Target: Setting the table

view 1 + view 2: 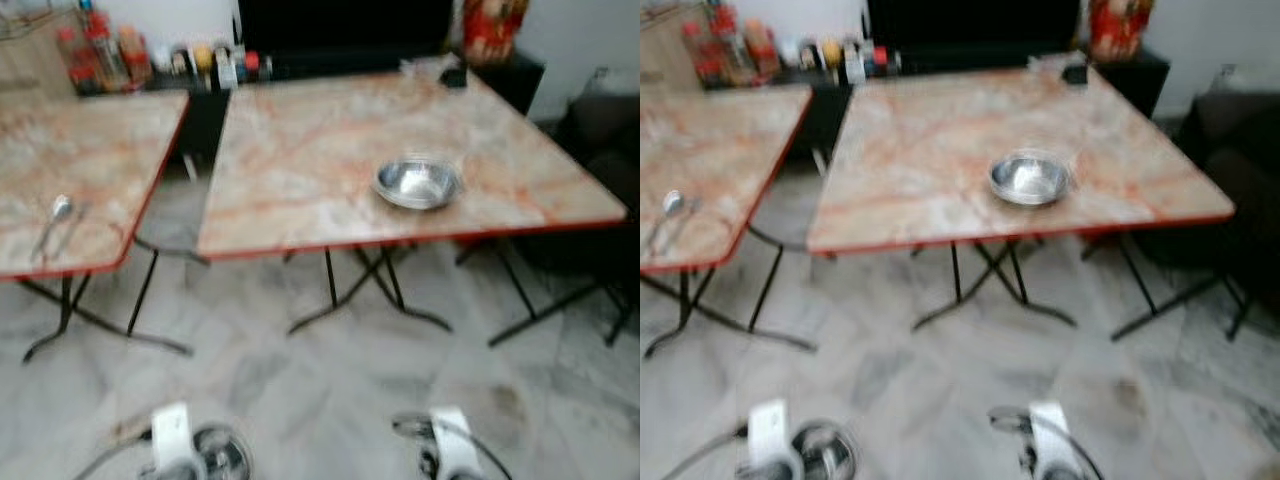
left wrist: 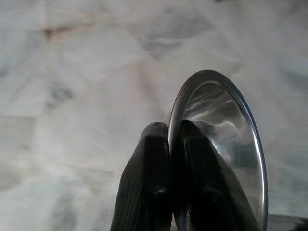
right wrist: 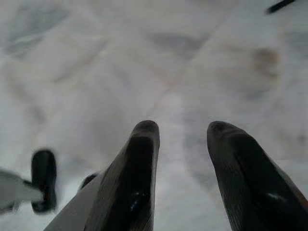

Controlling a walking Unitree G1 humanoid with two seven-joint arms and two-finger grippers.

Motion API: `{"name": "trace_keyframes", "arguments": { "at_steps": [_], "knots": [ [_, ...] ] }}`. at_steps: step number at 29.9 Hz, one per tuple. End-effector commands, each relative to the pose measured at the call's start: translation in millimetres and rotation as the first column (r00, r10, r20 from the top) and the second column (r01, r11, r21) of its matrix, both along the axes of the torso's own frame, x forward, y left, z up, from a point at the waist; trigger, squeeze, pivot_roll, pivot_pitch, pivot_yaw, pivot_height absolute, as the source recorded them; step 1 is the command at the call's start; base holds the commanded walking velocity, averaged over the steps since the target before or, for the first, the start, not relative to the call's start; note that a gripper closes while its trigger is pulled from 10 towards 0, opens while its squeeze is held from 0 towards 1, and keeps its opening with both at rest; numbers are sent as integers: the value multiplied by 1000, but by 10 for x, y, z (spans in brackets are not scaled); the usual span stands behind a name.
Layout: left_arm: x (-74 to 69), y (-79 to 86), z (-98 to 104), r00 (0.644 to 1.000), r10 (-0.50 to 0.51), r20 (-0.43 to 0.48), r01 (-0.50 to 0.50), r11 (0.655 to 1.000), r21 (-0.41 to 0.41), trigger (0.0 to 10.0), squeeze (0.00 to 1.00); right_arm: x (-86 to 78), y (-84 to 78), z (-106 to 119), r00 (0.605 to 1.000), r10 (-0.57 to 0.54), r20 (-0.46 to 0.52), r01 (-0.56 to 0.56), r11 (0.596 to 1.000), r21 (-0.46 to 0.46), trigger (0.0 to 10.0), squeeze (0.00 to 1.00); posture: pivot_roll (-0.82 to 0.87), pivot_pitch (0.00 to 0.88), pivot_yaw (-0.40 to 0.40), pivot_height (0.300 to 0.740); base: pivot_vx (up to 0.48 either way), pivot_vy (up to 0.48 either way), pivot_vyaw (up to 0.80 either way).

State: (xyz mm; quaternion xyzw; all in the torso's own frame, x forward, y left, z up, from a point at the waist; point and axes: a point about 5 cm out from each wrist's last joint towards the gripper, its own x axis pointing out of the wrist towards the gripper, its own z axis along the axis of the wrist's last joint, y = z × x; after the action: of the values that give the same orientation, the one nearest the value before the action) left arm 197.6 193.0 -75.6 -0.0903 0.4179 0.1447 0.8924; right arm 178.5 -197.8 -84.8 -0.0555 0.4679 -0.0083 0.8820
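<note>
You had the left gripper (image 2: pixel 175 139) pinched on the rim of a steel bowl (image 2: pixel 226 139) held low over the floor, right gripper (image 3: pixel 179 132) spread and empty; best kept level and set beside the bowl on the table (image 1: pixel 418 184)

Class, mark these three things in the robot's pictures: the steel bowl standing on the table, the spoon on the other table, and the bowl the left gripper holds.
steel bowl on the table (image 1: pixel 417 184), left eye view, inner bottom.
spoon (image 1: pixel 61 208), left eye view, its rounded head.
held bowl (image 2: pixel 226 125), left wrist view, shiny inner wall.
left gripper (image 2: pixel 175 132), left wrist view, between the fingertips.
</note>
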Motion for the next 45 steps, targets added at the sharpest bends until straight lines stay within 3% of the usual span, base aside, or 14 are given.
{"name": "trace_keyframes", "arguments": {
  "at_steps": [1,30,45],
  "knots": [
    [-14,151,21,999,39,18,-39,999,15,10000,0,47,134,5,1000,22,11,-22,999,28,10000,0,-65,0,19,732,0,0,0],
    [20,83,24,1000,7,10,-7,1000,14,10000,0,87,127,23,1000,-5,20,4,999,34,10000,0,-61,0,9,732,437,0,0],
    [15,72,19,1000,-20,-3,20,999,41,10000,0,103,119,32,1000,-3,23,2,999,32,10000,0,-67,0,8,732,0,-142,0]
  ]
}}
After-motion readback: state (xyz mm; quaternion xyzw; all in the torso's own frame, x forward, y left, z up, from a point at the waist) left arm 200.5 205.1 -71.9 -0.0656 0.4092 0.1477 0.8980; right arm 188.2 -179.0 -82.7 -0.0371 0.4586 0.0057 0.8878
